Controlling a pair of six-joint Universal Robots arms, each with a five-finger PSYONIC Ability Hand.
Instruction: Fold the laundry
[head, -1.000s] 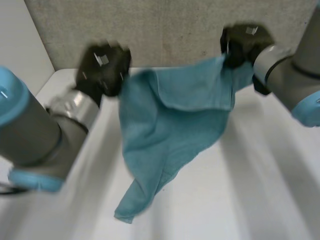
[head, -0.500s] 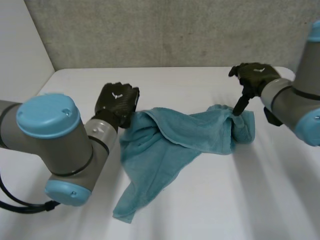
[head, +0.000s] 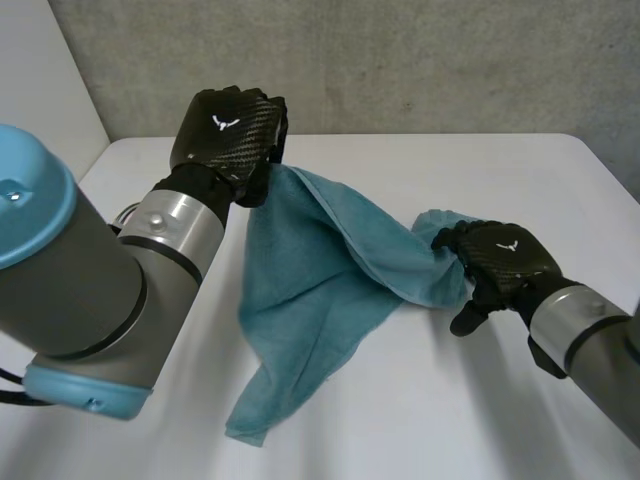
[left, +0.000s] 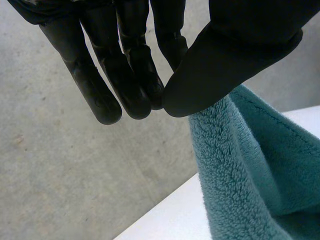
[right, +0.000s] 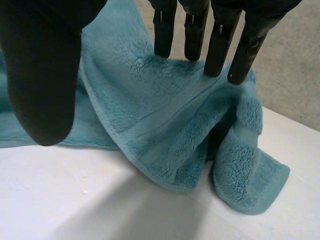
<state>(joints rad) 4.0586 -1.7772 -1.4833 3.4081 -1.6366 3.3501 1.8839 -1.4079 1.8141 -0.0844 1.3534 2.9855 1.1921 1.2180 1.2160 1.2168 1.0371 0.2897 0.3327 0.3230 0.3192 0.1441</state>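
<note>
I judge the folding barely begun: the teal towel (head: 310, 300) lies creased and twisted on the white table (head: 480, 420), its nearest corner trailing toward me, with no neat fold made. Further out, my right hand (head: 495, 262) rests straight, relaxed fingers on the bunched right end, thumb apart. Farthest, my left hand (head: 225, 135) is raised, pinching the towel's edge between thumb and fingers

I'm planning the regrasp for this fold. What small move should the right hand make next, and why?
Probably close the right hand on the bunched end of the towel. Its fingers lie straight on the cloth, thumb apart, while the left hand pinches a raised corner. A second grip would let them spread it.
</note>
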